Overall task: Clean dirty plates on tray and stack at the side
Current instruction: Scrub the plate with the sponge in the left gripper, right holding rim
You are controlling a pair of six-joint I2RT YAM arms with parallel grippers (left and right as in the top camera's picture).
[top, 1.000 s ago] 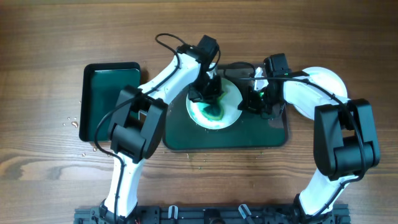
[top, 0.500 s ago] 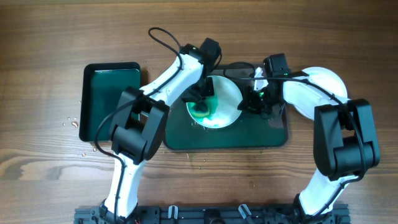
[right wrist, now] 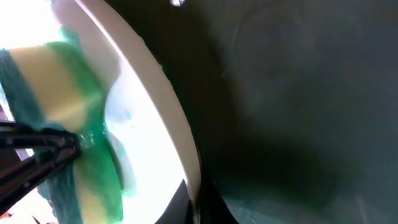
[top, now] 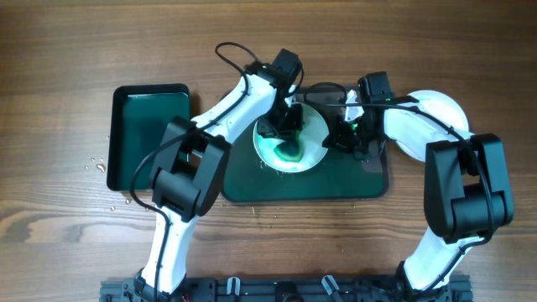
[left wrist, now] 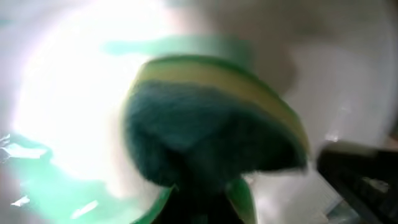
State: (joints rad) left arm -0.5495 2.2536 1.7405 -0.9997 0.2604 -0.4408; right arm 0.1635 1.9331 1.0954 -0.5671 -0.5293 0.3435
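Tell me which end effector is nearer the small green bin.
Left. The left end effector holds the sponge on the plate; the right end effector is at its right rim, farther from the bin.

The tray [top: 336,181] lies in the middle of the bench [top: 67,50]. A plate [top: 315,148] sits on the tray's left half, with a sponge [top: 290,151] on it. A bin [top: 147,143] lies left of the tray. A second plate [top: 445,107] lies on the bench, just right of the tray.

The left arm [top: 225,105] and right arm [top: 466,189] share white curved links, bulky black joints, looping black cables
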